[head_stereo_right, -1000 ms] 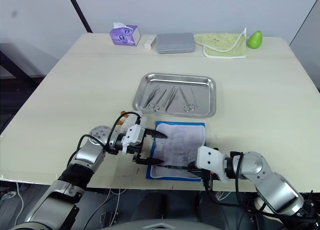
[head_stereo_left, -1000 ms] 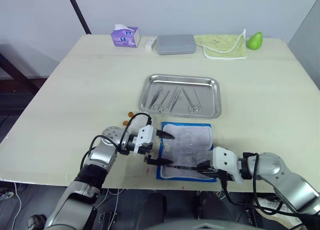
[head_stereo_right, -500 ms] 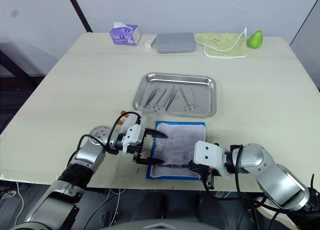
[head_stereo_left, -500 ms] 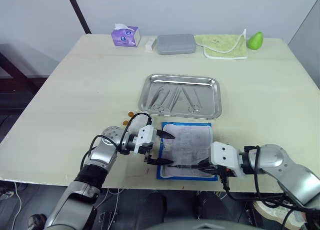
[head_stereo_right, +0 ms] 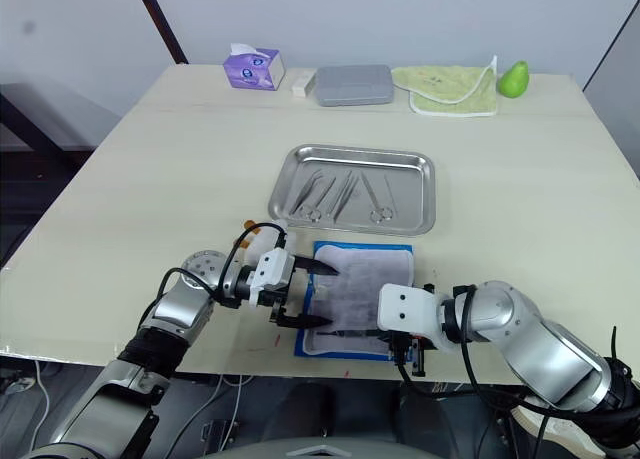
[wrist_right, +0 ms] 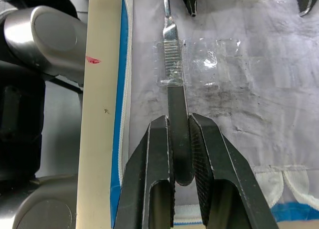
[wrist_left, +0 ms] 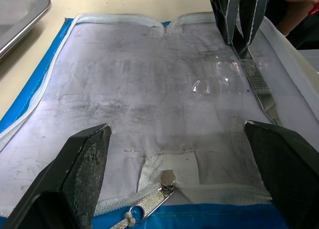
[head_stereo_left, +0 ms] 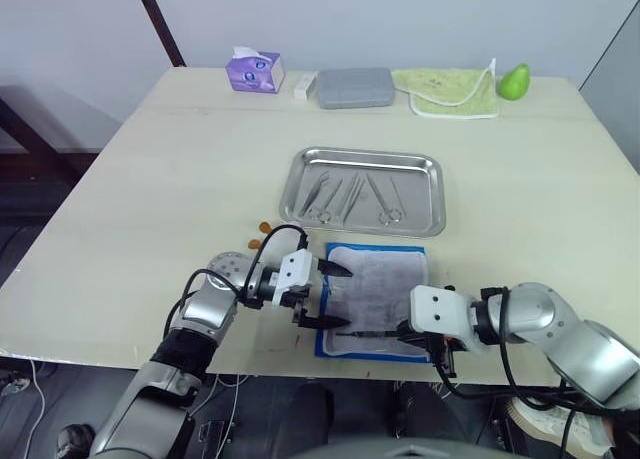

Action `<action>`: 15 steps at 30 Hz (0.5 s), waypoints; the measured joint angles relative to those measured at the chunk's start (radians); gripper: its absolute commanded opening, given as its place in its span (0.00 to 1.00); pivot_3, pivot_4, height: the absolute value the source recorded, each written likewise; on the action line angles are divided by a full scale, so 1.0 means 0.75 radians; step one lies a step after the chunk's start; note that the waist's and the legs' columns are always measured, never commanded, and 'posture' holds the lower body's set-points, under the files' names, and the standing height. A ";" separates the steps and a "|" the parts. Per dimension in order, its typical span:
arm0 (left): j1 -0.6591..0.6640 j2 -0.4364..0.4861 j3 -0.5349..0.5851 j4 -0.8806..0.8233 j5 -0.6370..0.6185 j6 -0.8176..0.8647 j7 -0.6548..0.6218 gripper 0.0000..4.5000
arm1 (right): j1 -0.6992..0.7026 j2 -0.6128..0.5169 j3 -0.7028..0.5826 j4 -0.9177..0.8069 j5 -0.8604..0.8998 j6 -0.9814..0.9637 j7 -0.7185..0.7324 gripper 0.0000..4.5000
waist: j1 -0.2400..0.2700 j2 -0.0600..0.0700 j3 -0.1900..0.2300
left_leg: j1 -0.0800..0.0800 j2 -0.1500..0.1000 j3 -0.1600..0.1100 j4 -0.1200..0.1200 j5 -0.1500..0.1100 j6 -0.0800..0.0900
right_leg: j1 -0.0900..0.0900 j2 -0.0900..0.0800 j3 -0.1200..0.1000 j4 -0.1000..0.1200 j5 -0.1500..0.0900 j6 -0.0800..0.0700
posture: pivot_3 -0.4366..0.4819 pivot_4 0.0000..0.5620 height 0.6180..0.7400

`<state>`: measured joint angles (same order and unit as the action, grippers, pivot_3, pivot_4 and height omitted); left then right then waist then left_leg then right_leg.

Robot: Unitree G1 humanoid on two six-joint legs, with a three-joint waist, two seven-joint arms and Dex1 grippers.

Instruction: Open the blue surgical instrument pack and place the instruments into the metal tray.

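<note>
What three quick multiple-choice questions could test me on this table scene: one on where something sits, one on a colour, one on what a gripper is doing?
1. Where does the metal tray lie relative to the blue surgical instrument pack?
A. On the far side of it
B. Underneath it
C. Off the table

2. What colour is the tissue box at the table's far edge?
A. Red
B. Purple
C. Black

3. What is the right gripper doing?
A. Hanging open above the tray
B. Holding the green towel
C. Closed on a flat metal instrument lying in the opened pack

Answers:
1. A: the tray sits just beyond the pack's far edge.
2. B: the box is purple with white tissue on top.
3. C: the right wrist view shows both fingers pinching the instrument's handle.
</note>
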<state>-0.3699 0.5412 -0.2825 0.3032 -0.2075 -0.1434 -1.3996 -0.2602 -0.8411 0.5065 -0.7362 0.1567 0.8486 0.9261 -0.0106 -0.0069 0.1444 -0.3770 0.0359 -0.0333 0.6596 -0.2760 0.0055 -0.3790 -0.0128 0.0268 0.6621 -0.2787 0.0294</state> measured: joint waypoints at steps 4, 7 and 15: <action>0.000 0.000 -0.002 -0.003 0.000 0.003 0.001 1.00 | -0.004 -0.014 0.007 -0.004 0.000 0.012 -0.002 0.00 | 0.000 0.000 0.000 | -0.001 0.000 0.000 0.000 0.000 0.000 | 0.000 -0.001 0.000 0.000 0.000 0.000 | 0.48 0.27 1.00; 0.000 0.000 -0.002 -0.003 0.000 0.003 0.000 1.00 | -0.009 -0.042 0.007 -0.011 0.000 0.017 0.004 0.00 | -0.001 0.000 0.000 | -0.001 0.000 0.000 0.000 0.000 0.000 | 0.000 -0.001 0.000 0.000 0.000 0.000 | 0.48 0.27 1.00; 0.016 0.003 -0.002 -0.008 0.000 0.001 0.005 1.00 | -0.014 -0.089 0.006 -0.022 0.000 0.017 0.011 0.00 | -0.001 0.000 0.000 | -0.001 0.000 -0.001 0.000 0.000 0.000 | 0.000 -0.002 0.000 0.000 0.000 0.000 | 0.48 0.27 1.00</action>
<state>-0.3580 0.5431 -0.2839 0.2971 -0.2072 -0.1428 -1.3959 -0.2710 -0.9075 0.5113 -0.7530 0.1569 0.8613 0.9341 -0.0115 -0.0069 0.1444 -0.3775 0.0356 -0.0337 0.6597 -0.2761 0.0055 -0.3790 -0.0140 0.0265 0.6618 -0.2787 0.0295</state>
